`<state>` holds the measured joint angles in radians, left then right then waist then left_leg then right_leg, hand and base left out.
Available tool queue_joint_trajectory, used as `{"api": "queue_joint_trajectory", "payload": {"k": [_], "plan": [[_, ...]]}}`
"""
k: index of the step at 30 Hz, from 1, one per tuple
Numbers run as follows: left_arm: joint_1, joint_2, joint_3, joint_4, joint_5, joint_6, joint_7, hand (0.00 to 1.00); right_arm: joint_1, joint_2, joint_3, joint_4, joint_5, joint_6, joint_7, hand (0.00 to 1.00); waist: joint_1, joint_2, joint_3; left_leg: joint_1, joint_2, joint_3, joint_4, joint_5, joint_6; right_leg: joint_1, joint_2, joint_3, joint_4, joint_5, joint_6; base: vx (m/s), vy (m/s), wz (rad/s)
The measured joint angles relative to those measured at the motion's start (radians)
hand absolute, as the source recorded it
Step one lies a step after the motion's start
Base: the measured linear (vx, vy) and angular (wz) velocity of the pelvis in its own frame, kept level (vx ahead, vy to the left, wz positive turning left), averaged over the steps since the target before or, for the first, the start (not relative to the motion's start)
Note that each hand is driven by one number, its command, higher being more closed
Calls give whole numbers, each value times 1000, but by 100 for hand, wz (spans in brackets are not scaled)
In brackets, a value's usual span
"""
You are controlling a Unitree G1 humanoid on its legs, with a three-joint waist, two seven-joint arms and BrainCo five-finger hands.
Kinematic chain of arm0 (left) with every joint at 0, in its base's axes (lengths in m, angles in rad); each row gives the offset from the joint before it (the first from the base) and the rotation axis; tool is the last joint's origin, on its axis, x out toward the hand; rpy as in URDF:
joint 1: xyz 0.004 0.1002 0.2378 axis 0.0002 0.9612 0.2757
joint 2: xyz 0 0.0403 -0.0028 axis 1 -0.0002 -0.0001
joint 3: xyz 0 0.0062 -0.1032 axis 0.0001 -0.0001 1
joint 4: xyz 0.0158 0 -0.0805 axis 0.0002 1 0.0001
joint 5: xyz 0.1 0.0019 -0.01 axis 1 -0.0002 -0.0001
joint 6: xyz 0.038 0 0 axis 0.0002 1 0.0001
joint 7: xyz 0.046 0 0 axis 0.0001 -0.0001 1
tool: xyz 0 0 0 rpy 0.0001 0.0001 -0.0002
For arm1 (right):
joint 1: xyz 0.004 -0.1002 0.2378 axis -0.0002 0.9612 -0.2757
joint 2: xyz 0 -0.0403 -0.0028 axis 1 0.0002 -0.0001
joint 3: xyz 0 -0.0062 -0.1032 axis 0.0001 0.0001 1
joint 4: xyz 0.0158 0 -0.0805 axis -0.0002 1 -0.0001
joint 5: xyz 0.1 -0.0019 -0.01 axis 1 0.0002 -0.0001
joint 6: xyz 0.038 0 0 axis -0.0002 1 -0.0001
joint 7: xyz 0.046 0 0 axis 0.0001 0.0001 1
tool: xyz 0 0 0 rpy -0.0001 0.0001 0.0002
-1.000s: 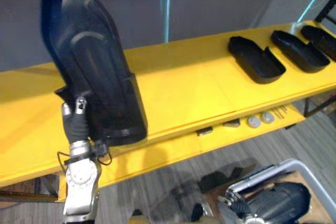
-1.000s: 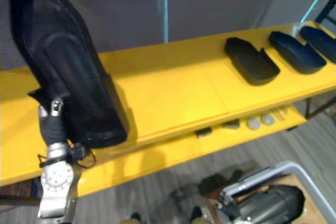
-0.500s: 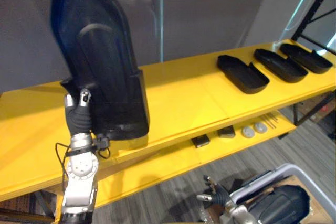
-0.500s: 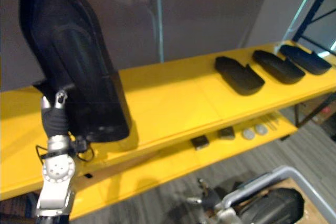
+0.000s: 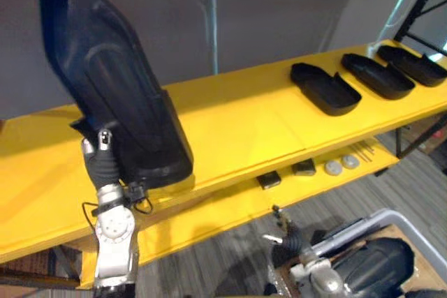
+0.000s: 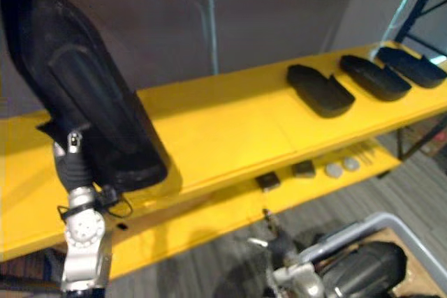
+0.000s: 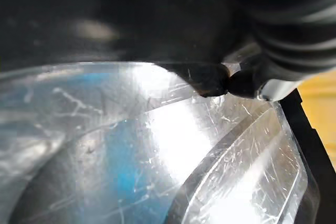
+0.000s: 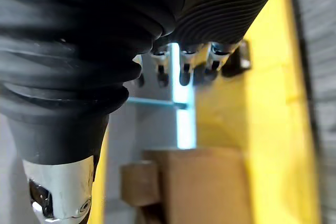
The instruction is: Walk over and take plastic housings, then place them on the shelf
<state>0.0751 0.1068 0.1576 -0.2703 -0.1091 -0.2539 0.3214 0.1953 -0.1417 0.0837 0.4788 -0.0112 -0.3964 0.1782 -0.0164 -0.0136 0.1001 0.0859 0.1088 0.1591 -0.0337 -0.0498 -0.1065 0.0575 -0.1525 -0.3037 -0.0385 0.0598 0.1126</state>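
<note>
left hand (image 5: 103, 162) clamps glossy black tapered plastic housing (image 5: 115, 95), 9 o'clock | right hand (image 5: 288, 232) fingers loose, 5 o'clock

The two head cameras look steeply down over the yellow shelf (image 5: 265, 123), set just apart, so both share the same stretch: the big dark housing (image 5: 112, 95) raised at the robot's left, the row of housings (image 5: 325, 88) lying far along to its right, and the grey floor (image 5: 230, 256) beneath. The left wrist camera sits hard against the raised housing's glossy inner face. The right wrist camera, hanging low, looks past the right hand (image 8: 183, 69) at the shelf's yellow and a cardboard box (image 8: 205, 182).
</note>
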Motion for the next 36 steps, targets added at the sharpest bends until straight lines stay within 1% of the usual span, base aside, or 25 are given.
{"api": "queue_joint_trajectory", "payload": {"k": [2, 4, 6, 8, 9, 12, 13, 15, 16, 17, 18, 19, 20, 21, 22, 23, 24, 25, 26, 28, 29, 32, 33, 34, 36], "plan": [[8, -3, 1, -21, -2, 16, -11, 100, -6, 0, -10, -4, 8, 1, 11, 0, 4, 3, 1, 0, 6, -11, -4, 11, -13, 0, 4, -13, 10, 0, 0, 80, -34, 22], [5, 2, 13, -36, -6, 31, -24, 100, -17, 1, -10, -4, 16, 5, 25, 0, 4, 4, 0, 3, 6, -13, -9, 13, -15, 3, 4, -19, 11, -2, -4, 94, -5, 13], [-14, 16, 20, -36, -12, 57, -29, 100, -20, 2, -10, -5, 16, 6, 30, 0, 2, 4, 0, 6, 4, -11, -10, 13, -15, 5, 2, -19, 11, -3, -5, 59, 16, 2], [-57, 53, 18, -24, -21, 92, -33, 100, -13, 2, -5, -8, 16, 14, 41, 0, 0, 5, 1, 22, 2, -8, -12, 13, -15, 15, 1, -18, 11, -6, -9, 31, 13, -2], [-91, 84, 15, -19, -51, 113, -47, 100, -4, 2, -1, -21, 16, 26, 43, 0, -2, 5, 1, 23, 2, -5, -11, 13, -15, 14, 0, -16, 11, -7, -11, 5, 3, -4], [-178, 134, 13, 20, -86, 156, -61, 100, 17, -3, 5, -35, 18, 52, 43, 0, -7, 11, 3, 21, 4, 10, -10, 12, -15, 12, 3, 2, 8, -9, -13, -35, -3, -11], [-222, 164, 13, 69, -92, 178, -67, 100, 30, -5, 10, -35, 18, 60, 44, 0, -26, 15, 0, 21, 5, 16, -11, 10, -15, 11, 5, 7, 2, -10, -15, -47, -3, -15], [-274, 196, 10, 126, -114, 208, -85, 100, 49, -6, 10, -35, 18, 72, 43, 0, -39, 20, 2, 21, 7, 25, -11, 10, -15, 10, 7, 15, -5, -9, -13, -39, -7, -18], [-308, 228, 2, 168, -135, 236, -101, 100, 68, -7, 9, -35, 17, 87, 43, 0, -46, 23, 0, 23, 10, 45, -13, 9, -15, 1, 12, 33, -6, -6, -12, -31, -9, -30], [-324, 244, -4, 187, -151, 247, -108, 100, 72, -8, 8, -35, 17, 93, 42, 0, -49, 25, -1, 23, 11, 52, -13, 9, -16, -4, 14, 41, -6, -3, -12, -23, -13, -34], [-360, 270, -24, 229, -173, 276, -127, 100, 94, -12, 5, -35, 16, 100, 41, 0, -56, 28, -2, 23, 13, 62, -14, 9, -16, -10, 17, 52, -6, 2, -8, -3, -11, -30], [-389, 283, -38, 269, -177, 296, -143, 100, 116, -16, -1, -35, 16, 101, 40, 0, -66, 30, -3, 25, 14, 73, -15, 9, -16, -17, 19, 63, -6, 8, -7, 6, -10, -21], [-402, 284, -47, 285, -177, 303, -149, 100, 125, -17, -7, -35, 16, 101, 39, 0, -76, 31, -4, 25, 14, 73, -16, 9, -16, -17, 20, 63, -6, 10, -7, 20, -2, -14], [-431, 284, -65, 324, -184, 322, -160, 100, 141, -17, -20, -34, 15, 102, 35, 0, -88, 32, -4, 27, 15, 77, -18, 9, -16, -18, 21, 66, -6, 11, -8, 19, 3, -16], [-451, 287, -77, 361, -198, 335, -177, 100, 155, -17, -29, -33, 13, 103, 25, 0, -98, 33, -4, 38, 16, 96, -25, 9, -16, -21, 24, 80, -6, 13, -9, 20, 6, -25], [-459, 291, -85, 375, -201, 341, -180, 100, 156, -16, -34, -31, 10, 103, 17, 0, -101, 33, -5, 42, 17, 103, -25, 9, -16, -22, 26, 88, -6, 13, -10, 22, 4, -30], [-480, 297, -99, 401, -208, 360, -189, 100, 163, -15, -36, -29, 7, 103, -4, 0, -111, 33, -5, 47, 18, 112, -27, 9, -16, -22, 28, 95, -6, 13, -10, 20, 2, -22], [-489, 298, -105, 413, -208, 368, -193, 100, 166, -15, -39, -29, 5, 103, -17, 0, -112, 33, -4, 52, 18, 120, -28, 9, -17, -23, 29, 103, -6, 13, -10, 19, -4, -25], [-503, 298, -112, 424, -208, 385, -193, 100, 173, -9, -48, -28, 2, 103, -51, 0, -114, 34, -5, 56, 19, 132, -26, 8, -18, -24, 32, 113, -6, 13, -10, 14, -9, -17], [-537, 303, -133, 460, -242, 412, -183, 100, 177, 8, -92, -28, 0, 100, -143, 0, -134, 36, -3, 56, 20, 146, -26, 8, -18, -29, 33, 119, -6, 14, -11, 5, -8, -12], [-546, 303, -135, 478, -246, 417, -181, 100, 176, 11, -107, -29, 0, 99, -161, 0, -136, 37, -3, 57, 20, 153, -26, 8, -18, -30, 34, 122, -6, 14, -12, -7, 1, -12], [-568, 303, -137, 567, -284, 446, -159, 100, 175, 26, -168, -39, 19, 95, -236, 0, -158, 38, -2, 59, 21, 162, -26, 7, -19, -34, 36, 133, -6, 16, -14, -9, 0, -12], [-567, 298, -138, 617, -283, 455, -128, 100, 175, 32, -188, -55, 32, 89, -268, 0, -162, 39, -1, 66, 22, 178, -27, 6, -21, -38, 39, 148, -5, 18, -16, -12, 2, -24], [-567, 296, -138, 642, -283, 456, -116, 100, 175, 35, -194, -71, 38, 88, -276, 0, -164, 40, 0, 69, 23, 182, -27, 5, -22, -38, 41, 154, -5, 19, -17, -12, 0, -29], [-568, 281, -137, 712, -281, 475, -61, 100, 187, 46, -209, -151, 37, 74, -308, 0, -176, 41, 0, 73, 28, 196, -26, -1, -26, -41, 47, 168, -5, 21, -19, -13, -6, -18]]}}
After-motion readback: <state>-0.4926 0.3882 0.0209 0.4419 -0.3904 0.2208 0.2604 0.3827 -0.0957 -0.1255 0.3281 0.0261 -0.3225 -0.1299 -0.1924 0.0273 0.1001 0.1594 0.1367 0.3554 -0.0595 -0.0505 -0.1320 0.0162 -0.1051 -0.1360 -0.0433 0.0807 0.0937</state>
